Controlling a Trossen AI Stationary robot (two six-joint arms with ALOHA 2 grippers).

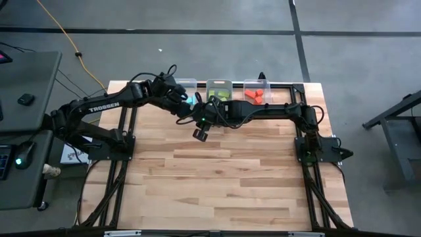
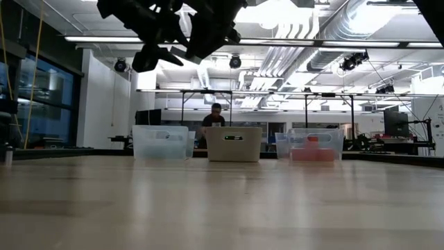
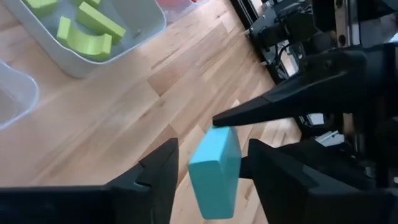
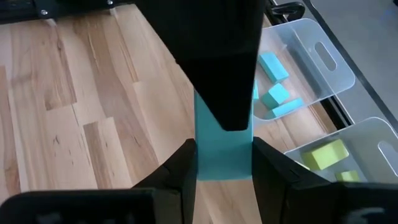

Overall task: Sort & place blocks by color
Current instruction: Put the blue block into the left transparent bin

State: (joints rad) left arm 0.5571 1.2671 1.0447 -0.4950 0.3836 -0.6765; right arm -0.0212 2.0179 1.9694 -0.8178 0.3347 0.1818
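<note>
A light blue block (image 3: pixel 215 171) is held in the air between my two grippers, in front of the bins. My right gripper (image 4: pixel 224 168) is shut on it. My left gripper (image 3: pixel 214 177) is open, with a finger on either side of the block and a narrow gap at each side. In the high view both grippers meet near the table's far middle, left (image 1: pixel 187 108) and right (image 1: pixel 200 125). More light blue blocks (image 4: pixel 273 93) lie in the left bin (image 4: pixel 323 68), lime green ones (image 3: pixel 90 31) in the middle bin (image 3: pixel 124 53), and red-orange ones (image 1: pixel 255 96) in the right bin (image 1: pixel 266 85). My right gripper pinches the light blue block by two opposite faces (image 4: pixel 205 165) between its two fingers. The block is lifted clear of the table. One right finger (image 3: pixel 261 109) shows reaching the block's upper end in the left wrist view. The rest of the block shows between my left gripper's fingers.
Three clear bins stand in a row along the table's far edge, also seen in the low view (image 2: pixel 234 144). A person sits in the room beyond the table (image 2: pixel 216 114). The wooden table top (image 1: pixel 223 184) stretches toward the near edge.
</note>
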